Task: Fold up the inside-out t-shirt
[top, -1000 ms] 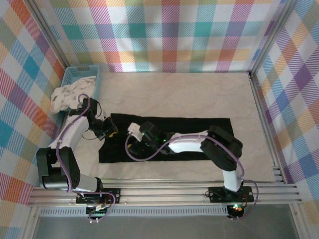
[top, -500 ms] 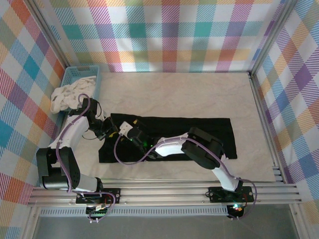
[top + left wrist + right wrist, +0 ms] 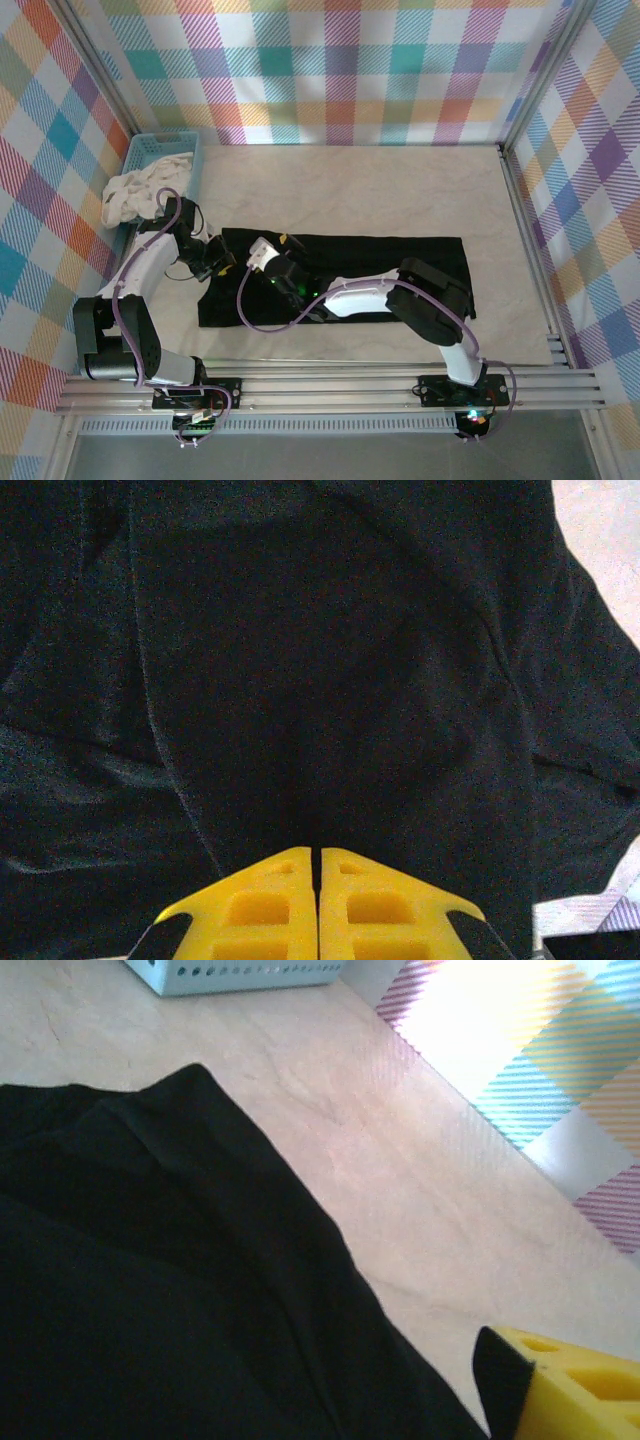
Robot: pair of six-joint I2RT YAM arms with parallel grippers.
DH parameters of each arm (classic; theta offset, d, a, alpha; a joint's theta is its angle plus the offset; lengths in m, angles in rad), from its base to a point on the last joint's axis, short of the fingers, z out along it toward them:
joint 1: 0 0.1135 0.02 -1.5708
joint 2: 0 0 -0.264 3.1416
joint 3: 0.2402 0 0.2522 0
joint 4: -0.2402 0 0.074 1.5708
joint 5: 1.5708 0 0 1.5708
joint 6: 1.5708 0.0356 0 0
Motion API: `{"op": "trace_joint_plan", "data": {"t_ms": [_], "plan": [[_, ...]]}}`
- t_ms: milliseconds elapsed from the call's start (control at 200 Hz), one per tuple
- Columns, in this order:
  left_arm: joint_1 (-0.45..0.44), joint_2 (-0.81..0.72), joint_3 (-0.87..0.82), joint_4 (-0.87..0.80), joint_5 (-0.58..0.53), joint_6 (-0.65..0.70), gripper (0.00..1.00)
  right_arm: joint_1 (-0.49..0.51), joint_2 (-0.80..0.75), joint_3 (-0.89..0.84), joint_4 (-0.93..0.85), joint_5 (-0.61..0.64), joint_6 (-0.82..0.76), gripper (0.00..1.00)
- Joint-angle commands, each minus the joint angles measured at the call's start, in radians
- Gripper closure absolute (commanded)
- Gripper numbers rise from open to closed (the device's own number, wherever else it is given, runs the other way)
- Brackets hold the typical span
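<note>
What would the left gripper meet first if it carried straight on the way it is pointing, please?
The inside-out t-shirt: its black cloth lies straight ahead of the left gripper, right at the shut fingertips, which seem to pinch a fold of it, though depth is hard to judge.

Cream worktop (image 3: 380, 190), faintly marbled, bare at its far and right parts. Pastel plaid walls (image 3: 340, 70) stand on its far, left and right sides. Silver posts (image 3: 540, 80) rise at its far corners. Ridged aluminium rails (image 3: 350, 385) run along its near edge, with grey floor (image 3: 400, 455) beyond them. Blue basket (image 3: 150, 150) at its far-left corner. Light is even, with bright glare on the wall in the right wrist view.
</note>
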Motion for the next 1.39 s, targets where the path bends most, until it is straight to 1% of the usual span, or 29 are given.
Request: {"op": "trace_joint_plan", "data": {"t_ms": [0, 75, 185, 210, 320, 430, 570, 625, 695, 845, 880, 925, 955, 1015, 1105, 1150, 1230, 1280, 1325, 1390], "plan": [[0.017, -0.021, -0.003, -0.005, -0.014, 0.02, 0.95, 0.007, -0.039, -0.02, -0.016, 0.022, -0.035, 0.24], [0.017, -0.023, -0.007, -0.005, -0.019, 0.022, 0.95, 0.007, -0.045, -0.022, -0.02, 0.019, -0.054, 0.3], [0.017, -0.023, -0.007, -0.008, -0.028, 0.028, 0.95, 0.007, -0.061, -0.031, -0.053, 0.003, -0.055, 0.43], [0.016, -0.025, -0.007, -0.009, -0.029, 0.028, 0.95, 0.007, -0.066, -0.033, -0.07, -0.035, -0.05, 0.45], [0.017, -0.029, -0.014, -0.01, -0.033, 0.029, 0.95, 0.007, -0.09, -0.039, -0.14, -0.092, -0.007, 0.53], [0.017, -0.039, -0.027, -0.011, -0.039, 0.028, 0.94, 0.007, -0.114, -0.05, -0.195, -0.121, 0.027, 0.62], [0.017, -0.054, -0.057, -0.006, -0.04, 0.025, 0.92, 0.007, -0.149, -0.074, -0.248, -0.161, 0.048, 0.76], [0.017, -0.058, -0.073, -0.001, -0.038, 0.022, 0.91, 0.007, -0.166, -0.086, -0.27, -0.195, 0.054, 0.81], [0.017, -0.064, -0.098, 0.007, -0.038, 0.019, 0.9, 0.007, -0.186, -0.097, -0.31, -0.259, 0.063, 0.84], [0.017, -0.077, -0.148, 0.021, -0.044, 0.007, 0.86, 0.005, -0.203, -0.108, -0.4, -0.405, 0.068, 0.85], [0.017, -0.083, -0.161, 0.024, -0.045, 0.003, 0.84, 0.005, -0.206, -0.11, -0.422, -0.424, 0.068, 0.85], [0.017, -0.092, -0.178, 0.025, -0.053, -0.001, 0.77, 0.002, -0.213, -0.113, -0.451, -0.436, 0.067, 0.84], [0.017, -0.097, -0.186, 0.026, -0.066, -0.004, 0.71, -0.002, -0.219, -0.113, -0.472, -0.454, 0.067, 0.81], [0.017, -0.116, -0.197, 0.03, -0.1, -0.008, 0.6, -0.021, -0.235, -0.11, -0.518, -0.512, 0.077, 0.73], [0.016, -0.151, -0.187, 0.033, -0.168, -0.018, 0.52, -0.048, -0.267, -0.107, -0.559, -0.612, 0.102, 0.61], [0.016, -0.169, -0.176, 0.041, -0.197, -0.027, 0.5, -0.064, -0.285, -0.107, -0.566, -0.67, 0.115, 0.55], [0.004, -0.212, -0.16, 0.083, -0.214, -0.072, 0.48, -0.102, -0.312, -0.109, -0.543, -0.787, 0.159, 0.5], [-0.015, -0.236, -0.166, 0.134, -0.214, -0.114, 0.47, -0.123, -0.316, -0.111, -0.511, -0.849, 0.195, 0.49], [-0.041, -0.247, -0.182, 0.192, -0.21, -0.148, 0.47, -0.149, -0.304, -0.109, -0.473, -0.913, 0.261, 0.48], [-0.088, -0.231, -0.204, 0.278, -0.214, -0.184, 0.46, -0.159, -0.26, -0.091, -0.433, -0.939, 0.314, 0.48]]}}
